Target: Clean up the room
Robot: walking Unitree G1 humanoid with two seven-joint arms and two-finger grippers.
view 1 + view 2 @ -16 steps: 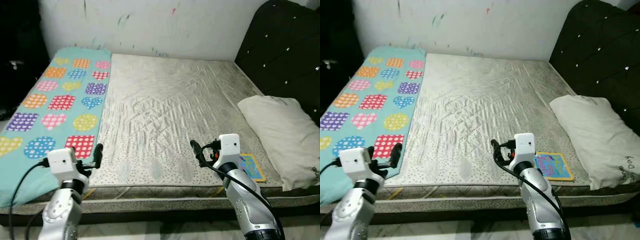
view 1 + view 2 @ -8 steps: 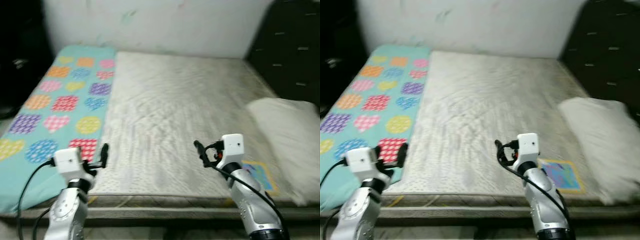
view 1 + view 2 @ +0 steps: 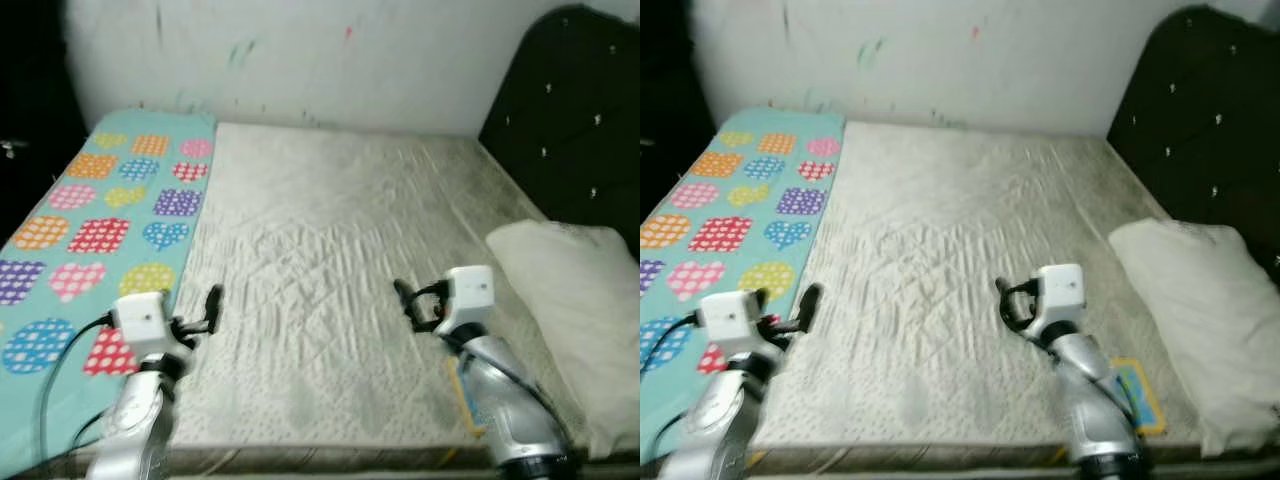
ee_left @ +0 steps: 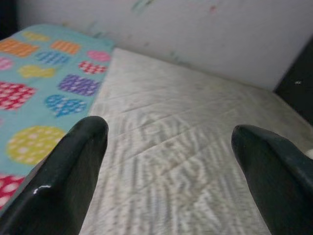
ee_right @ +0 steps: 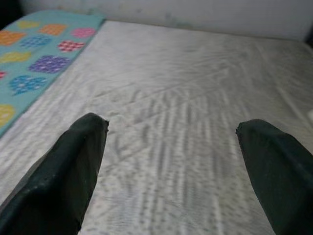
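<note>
A bare, grey quilted mattress [image 3: 330, 220] lies before me. Down its left side runs a teal blanket [image 3: 100, 200] printed with coloured hearts. A white pillow [image 3: 570, 290] rests at the right, against the black headboard [image 3: 570, 110]. By the mattress's front right edge lies a flat colourful book [image 3: 1137, 392], partly hidden behind my right arm. My left gripper [image 3: 212, 303] hovers open at the blanket's inner edge, holding nothing. Over the mattress's front middle my right gripper [image 3: 405, 301] is open and empty. In each wrist view the black fingers [image 4: 73, 161] [image 5: 68, 161] stand wide apart above the mattress.
A white wall [image 3: 300, 60] with paint smears closes off the far side of the bed. Dark space lies to the left of the blanket [image 3: 25, 90]. The tufted headboard rises along the right side.
The camera has moved closer to the bed, so the front edge sits lower in the picture. Both arms keep the same pose with fingers apart.
</note>
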